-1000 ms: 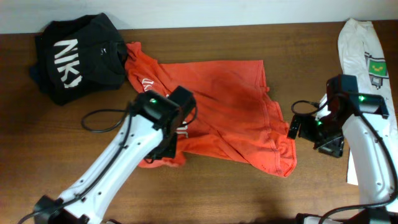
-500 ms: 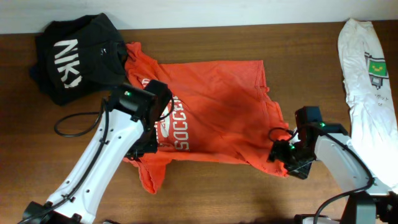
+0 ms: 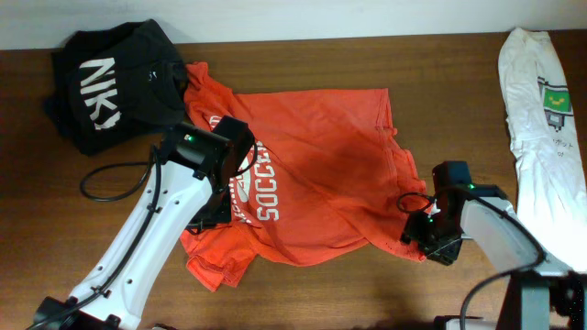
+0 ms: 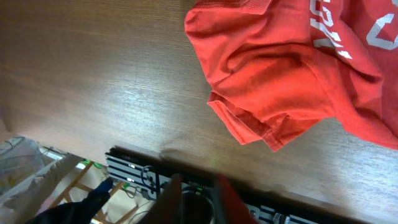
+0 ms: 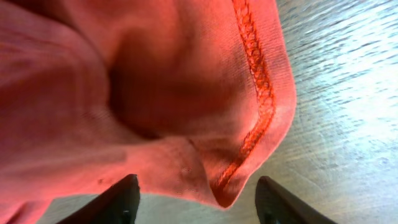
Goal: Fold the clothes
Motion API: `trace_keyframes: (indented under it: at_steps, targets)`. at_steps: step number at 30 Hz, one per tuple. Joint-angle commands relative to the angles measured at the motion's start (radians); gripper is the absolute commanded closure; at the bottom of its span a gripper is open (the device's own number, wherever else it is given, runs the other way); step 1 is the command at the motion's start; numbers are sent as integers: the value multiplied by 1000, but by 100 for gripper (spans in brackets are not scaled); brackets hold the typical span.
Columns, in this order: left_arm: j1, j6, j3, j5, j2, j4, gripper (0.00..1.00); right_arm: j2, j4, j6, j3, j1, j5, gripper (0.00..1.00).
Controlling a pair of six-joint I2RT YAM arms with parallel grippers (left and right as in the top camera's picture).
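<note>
Right claw wide astride T-shirt hem — left claw barely parted, empty — black garment touching shirt.

T-shirt: matt orange-red knit cloth, stitched hem. Desk: wood, grained, faint sheen. Arm shell: smooth white plastic.

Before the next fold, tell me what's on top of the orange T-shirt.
The left arm hangs over the left side of the orange T-shirt, hiding part of its white lettering. The right gripper, jaws open, straddles its lower right hem corner.
</note>
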Motion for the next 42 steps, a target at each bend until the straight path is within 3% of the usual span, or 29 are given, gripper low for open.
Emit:
trace_keyframes:
  at_steps: [1,4,11,13,15,18,19,21,23,26,27,29,30,33,34,35,42]
  targets:
    - [4,-8,14,-15,-21,0,76,75,15,6,-8,7,20,45]
    - [4,-8,14,-15,-21,1,74,99,19,-2,-8,7,21,55]
    - [4,-8,14,-15,-21,5,73,99,-28,-14,34,7,45,65]
    - [4,-8,14,-15,-21,5,73,99,-36,-21,40,7,53,71]
    - [4,-8,14,-15,-21,5,72,99,-51,-20,40,7,55,83]
    - [4,-8,14,-15,-21,5,72,99,-67,-21,40,7,55,85]
    - [4,-8,14,-14,-21,5,71,99,-71,-21,40,7,55,91]
    - [4,-8,14,-14,-21,8,71,99,-77,-21,43,7,64,89]
    - [4,-8,13,-14,-21,8,68,99,-132,-21,82,7,114,74]
    - [4,-8,13,-14,-21,8,67,98,-254,-41,198,7,137,64]
    - [4,-8,13,-14,-21,11,67,98,-257,-79,220,8,120,57]
    - [4,-8,13,-14,-21,21,66,103,-206,-172,220,12,14,31]
    - [4,-8,13,-7,-21,27,66,106,-200,-199,218,14,-15,26]
    - [4,-8,13,11,-21,34,66,122,-132,-216,162,53,-51,30]
    - [4,-8,13,11,-21,32,66,122,-100,-211,127,73,-65,36]
    - [4,-8,13,11,-21,31,66,122,-31,-193,81,104,-67,53]
    - [4,-8,-13,11,-21,32,66,123,29,-193,66,109,-40,54]
